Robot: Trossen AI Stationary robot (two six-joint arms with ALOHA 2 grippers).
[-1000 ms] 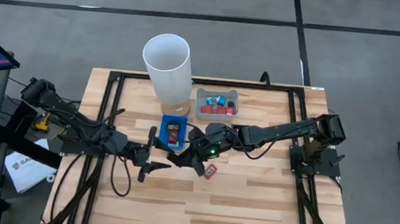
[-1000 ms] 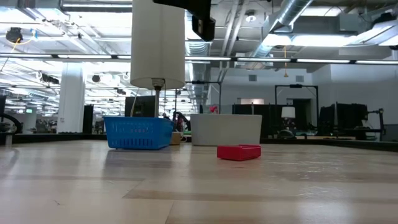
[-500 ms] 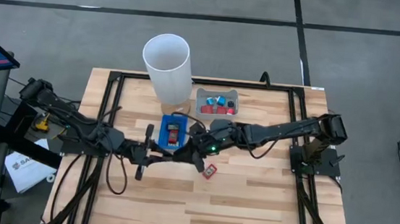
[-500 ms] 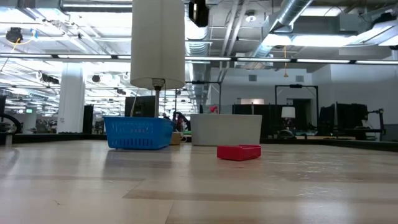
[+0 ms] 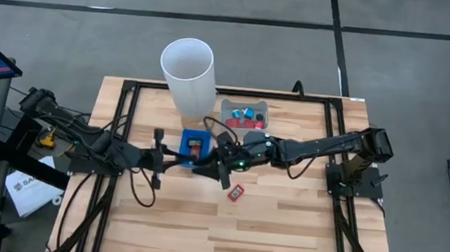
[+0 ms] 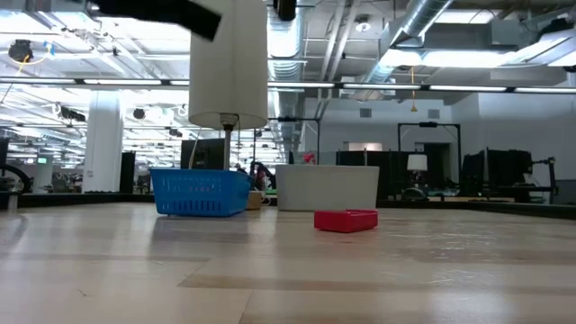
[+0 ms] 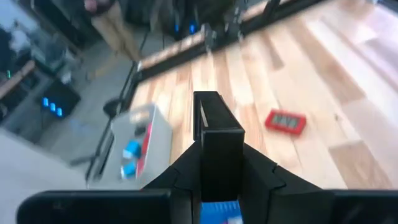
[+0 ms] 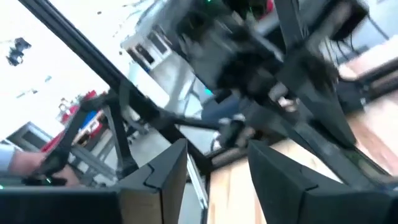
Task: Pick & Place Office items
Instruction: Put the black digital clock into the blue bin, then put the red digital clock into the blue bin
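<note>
The office items are small red, blue and black pieces. Several lie in the white tray (image 5: 244, 115), some lie in the blue tray (image 5: 195, 146), and one red piece (image 5: 236, 192) lies flat on the table. My left gripper (image 5: 175, 157) is closed on a small black piece and hovers at the blue tray's left edge. My right gripper (image 5: 211, 170) is open and empty just right of the blue tray, facing the left arm. In the low view the red piece (image 6: 346, 220) sits in front of both trays.
A tall white cylinder (image 5: 187, 72) stands at the far edge behind the blue tray. Black frame rails (image 5: 119, 125) run along the table's sides. Bare wooden tabletop (image 5: 281, 229) stretches toward the near edge.
My left gripper has closed on a small black piece, moved toward the table's far edge and turned, ending beside the blue tray. My right gripper has shifted slightly left toward the blue tray. The red piece on the table has stayed in place.
</note>
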